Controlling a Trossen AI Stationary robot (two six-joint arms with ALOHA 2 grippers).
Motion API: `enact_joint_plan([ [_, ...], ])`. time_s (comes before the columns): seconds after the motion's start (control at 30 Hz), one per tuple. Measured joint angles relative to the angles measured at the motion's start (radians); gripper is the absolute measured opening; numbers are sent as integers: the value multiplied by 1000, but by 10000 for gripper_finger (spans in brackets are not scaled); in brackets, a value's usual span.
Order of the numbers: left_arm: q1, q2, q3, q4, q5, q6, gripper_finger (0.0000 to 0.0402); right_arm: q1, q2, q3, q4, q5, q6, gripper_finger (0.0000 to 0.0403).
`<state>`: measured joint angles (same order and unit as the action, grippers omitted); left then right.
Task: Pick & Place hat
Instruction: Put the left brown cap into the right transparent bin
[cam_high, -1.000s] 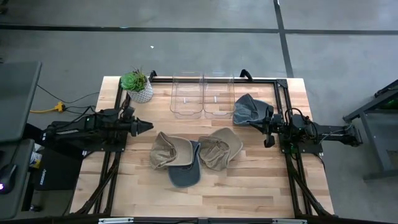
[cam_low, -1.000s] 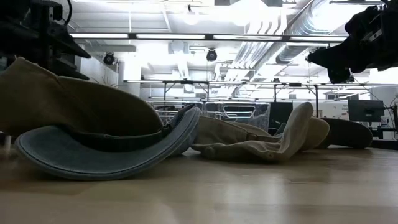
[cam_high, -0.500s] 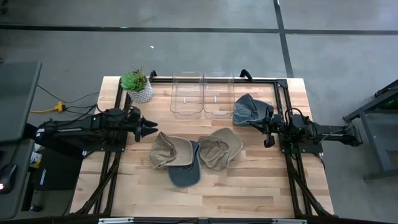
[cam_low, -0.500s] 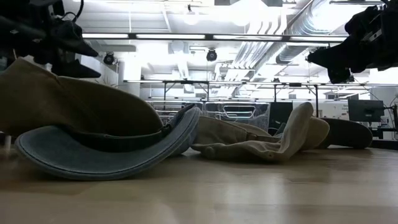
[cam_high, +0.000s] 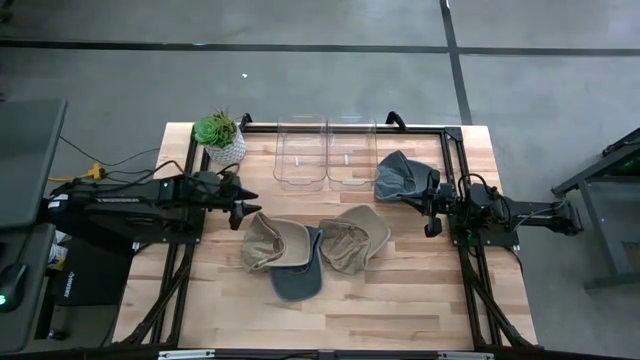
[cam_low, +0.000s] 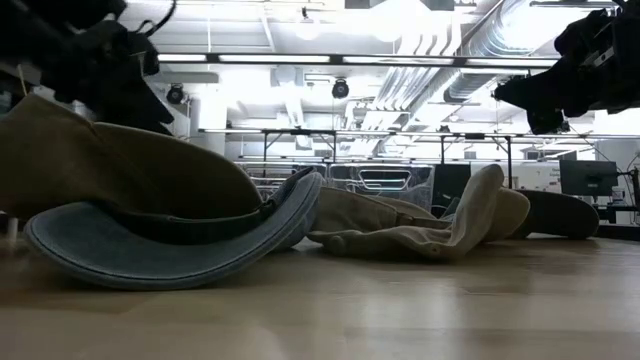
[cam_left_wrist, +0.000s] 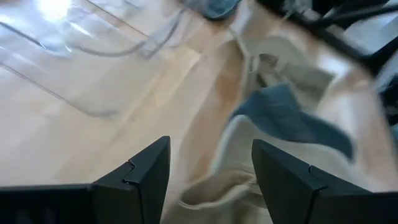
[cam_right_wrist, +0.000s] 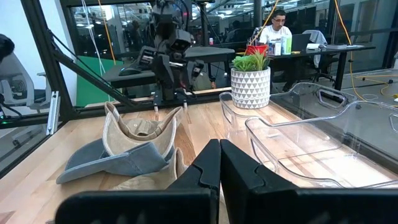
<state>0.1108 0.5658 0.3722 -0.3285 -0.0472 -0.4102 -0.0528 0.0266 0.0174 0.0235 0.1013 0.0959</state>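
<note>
Crown-down tan hat (cam_high: 272, 242), brim rightward

Looks like a robotics lab or open-plan tech workshop. The wooden table (cam_high: 330, 310) is sitting on a grey concrete floor (cam_high: 300, 80) with dark seams running across it. Exposed silver ducts (cam_low: 500, 45) and strip lights (cam_low: 300, 58) are hanging overhead, more workbenches (cam_low: 290, 140) are standing in the background, and a person (cam_right_wrist: 277, 28) is sitting at a desk in front of glass partitions (cam_right_wrist: 118, 31).
</note>
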Motion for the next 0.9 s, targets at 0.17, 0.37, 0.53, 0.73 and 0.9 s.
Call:
enact_joint_plan([
  [0.17, 0, 171, 166, -200, 24, 108, 209, 0, 0, 0, 0, 0, 0, 0],
  [0.37, 0, 368, 327, -385, 124, 264, 209, 0, 0, 0, 0, 0, 0, 0],
  [0.53, 0, 487, 364, -434, 144, 368, 209, 0, 0, 0, 0, 0, 0, 0],
  [0.73, 0, 575, 368, -472, 131, 482, 209, 0, 0, 0, 0, 0, 0, 0],
  [0.9, 0, 592, 368, -475, 42, 580, 209, 0, 0, 0, 0, 0, 0, 0],
])
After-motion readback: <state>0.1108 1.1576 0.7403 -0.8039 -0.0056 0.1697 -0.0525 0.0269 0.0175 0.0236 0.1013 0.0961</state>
